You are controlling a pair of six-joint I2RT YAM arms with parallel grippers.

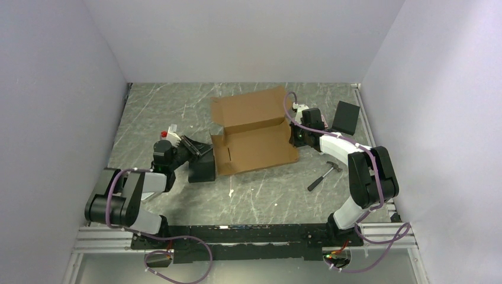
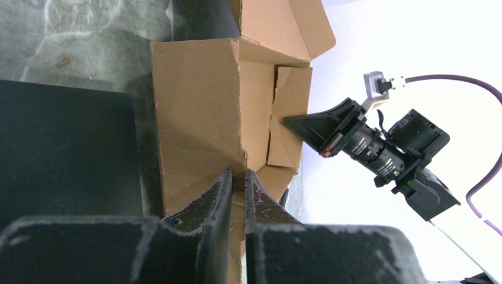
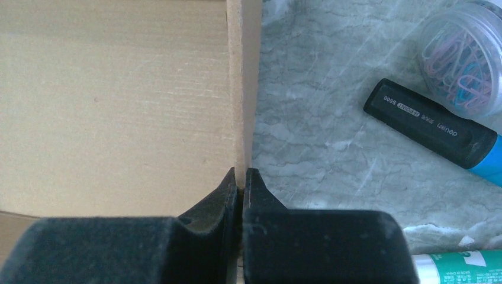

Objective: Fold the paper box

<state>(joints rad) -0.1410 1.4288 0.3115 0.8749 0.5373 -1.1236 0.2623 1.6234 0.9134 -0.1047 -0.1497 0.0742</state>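
Box spot: paper box [image 1: 254, 133] sits btw both pincers, lid flap up at the far side.
L pincer: left gripper [image 2: 237, 182] squeezed onto a box wall edge, right at its tips.
R pincer: right gripper [image 3: 240, 177] shut tight on the other wall edge.
Feel: prob. light, stiff, bends at creases, can tear.
Grab: thin wall edges.

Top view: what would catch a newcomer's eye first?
The brown paper box stands out mid-table, half folded, with its back panel tilted up. Both arms pinch it: the left gripper on its left wall, the right gripper on its right edge. A hammer lies nearer the arms, off the box's right corner.
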